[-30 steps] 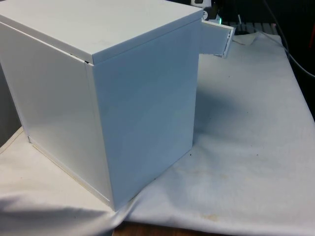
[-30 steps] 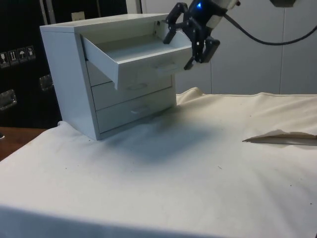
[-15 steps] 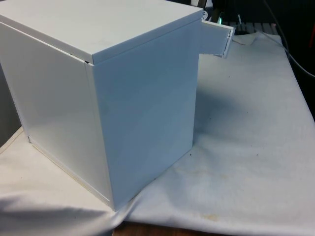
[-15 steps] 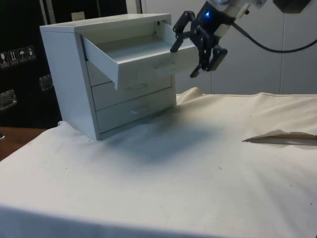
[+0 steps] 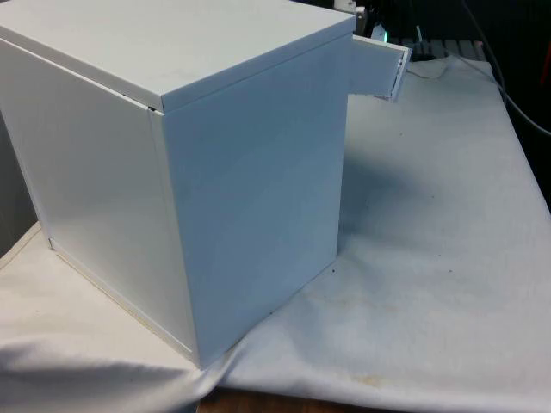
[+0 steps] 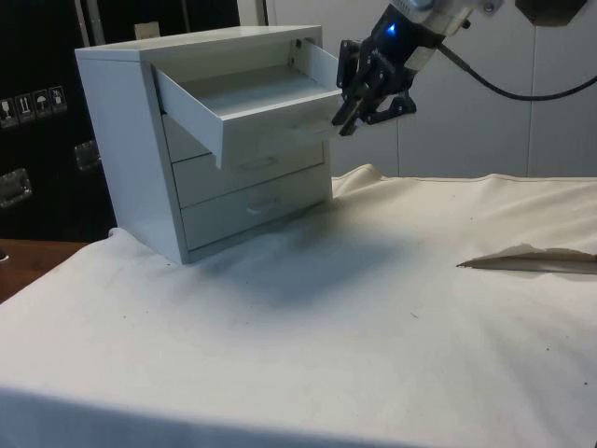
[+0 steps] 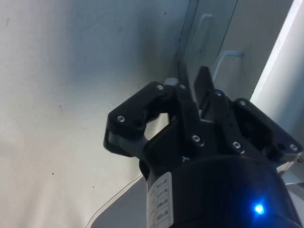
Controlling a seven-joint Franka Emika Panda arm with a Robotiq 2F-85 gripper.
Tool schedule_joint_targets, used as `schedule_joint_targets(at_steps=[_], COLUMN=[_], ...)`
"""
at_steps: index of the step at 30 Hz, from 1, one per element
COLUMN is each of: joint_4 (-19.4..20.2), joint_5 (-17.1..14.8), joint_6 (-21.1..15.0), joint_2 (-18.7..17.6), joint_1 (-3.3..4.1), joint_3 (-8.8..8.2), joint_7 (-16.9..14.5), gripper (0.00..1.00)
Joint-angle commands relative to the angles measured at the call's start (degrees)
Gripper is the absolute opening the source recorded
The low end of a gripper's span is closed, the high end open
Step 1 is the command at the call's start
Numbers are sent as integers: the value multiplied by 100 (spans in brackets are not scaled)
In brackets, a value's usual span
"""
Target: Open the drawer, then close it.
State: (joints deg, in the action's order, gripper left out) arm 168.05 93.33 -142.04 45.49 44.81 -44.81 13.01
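The gripper (image 6: pixel 350 110) hangs at the front of the top drawer (image 6: pixel 256 107), its black fingers (image 7: pixel 189 92) drawn close together with only a thin slit between them, clenched on something thin. In the side view the fingertips sit just at the drawer's front panel, near its upper right corner. From the wrist, the fingers point toward the fronts of the drawers, where two pale handles (image 7: pixel 227 56) stand out against the white panels.

The top drawer is pulled well out of the chest of drawers (image 6: pixel 140 140), its tray open to the air, while the two drawers below it (image 6: pixel 256 191) sit flush. In the front view the chest (image 5: pixel 172 172) turns its back and side to the camera, and the open drawer (image 5: pixel 379 69) juts out past its far corner. The chest stands on the white cloth (image 6: pixel 373 308), which has a raised fold (image 6: pixel 527 259) well apart from it.
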Motion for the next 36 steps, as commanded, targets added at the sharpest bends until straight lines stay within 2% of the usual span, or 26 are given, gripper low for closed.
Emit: schedule_joint_targets(at_steps=[1, 3, 6, 7, 8, 9, 14, 15, 16, 21, 23, 24, 26, 31, 32, 33, 36], joint_4=[6, -63, -166, -57, -206, -235, -458, -395, -498, -751, -814, -779, -911, -1089, -1060, -1123, -1255], joint_5=[23, 17, 17, 0, 17, 17, 17, 0, 23, 29, 34, 0, 34, 29, 0, 23, -6], joint_6=[-6, 0, 17, 34, 17, 17, 17, 29, 11, 6, -6, 17, 6, 29, 17, 34, 69], joint_2=[0, -80, -218, -80, -275, -327, -665, -596, -716, -1077, -1180, -1152, -1329, -1558, -1536, -1604, -1748], joint_1=[0, 34, 80, 6, 86, 97, 120, 74, 126, 166, 178, 149, 201, 223, 201, 223, 229], joint_3=[0, -29, -57, -11, -63, -63, -34, -17, -34, -29, -23, -11, -11, 6, 0, 6, 29], joint_7=[11, 0, -11, -17, -6, -6, -6, -11, -6, 11, 29, 0, 40, 40, 11, 34, 0], gripper=[8, 0, 0, 0, 0, 0, 0, 0, 0, 0, 0, 0, 0, 0, 0, 0, 0])
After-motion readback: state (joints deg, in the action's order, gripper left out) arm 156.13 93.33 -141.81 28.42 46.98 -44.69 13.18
